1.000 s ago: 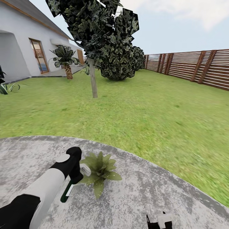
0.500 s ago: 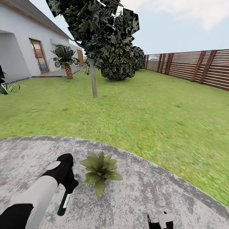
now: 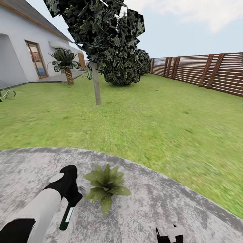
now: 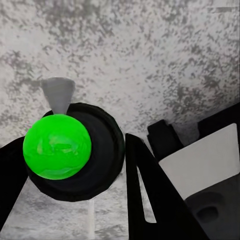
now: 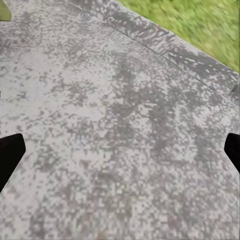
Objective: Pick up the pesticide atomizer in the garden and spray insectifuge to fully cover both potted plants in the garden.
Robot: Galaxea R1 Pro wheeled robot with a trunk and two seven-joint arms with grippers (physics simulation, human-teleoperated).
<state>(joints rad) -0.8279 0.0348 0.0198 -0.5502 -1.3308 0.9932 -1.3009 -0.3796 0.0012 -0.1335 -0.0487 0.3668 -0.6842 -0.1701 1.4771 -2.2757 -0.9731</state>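
Pickup complete: left gripper [image 3: 69, 197] is clenched on the pesticide atomizer [image 3: 67, 213], nozzle beside the potted plant [image 3: 105, 184] near the patio [image 3: 162, 202] edge; right gripper [image 5: 120, 150] spread, empty; second plant outstanding.

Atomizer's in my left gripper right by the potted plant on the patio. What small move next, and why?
Probably swing the left gripper a little toward the potted plant so the nozzle points over the leaves, then spray. The pesticide atomizer hangs beside the rosette, its grey nozzle close to the nearest leaves, low over the patio.
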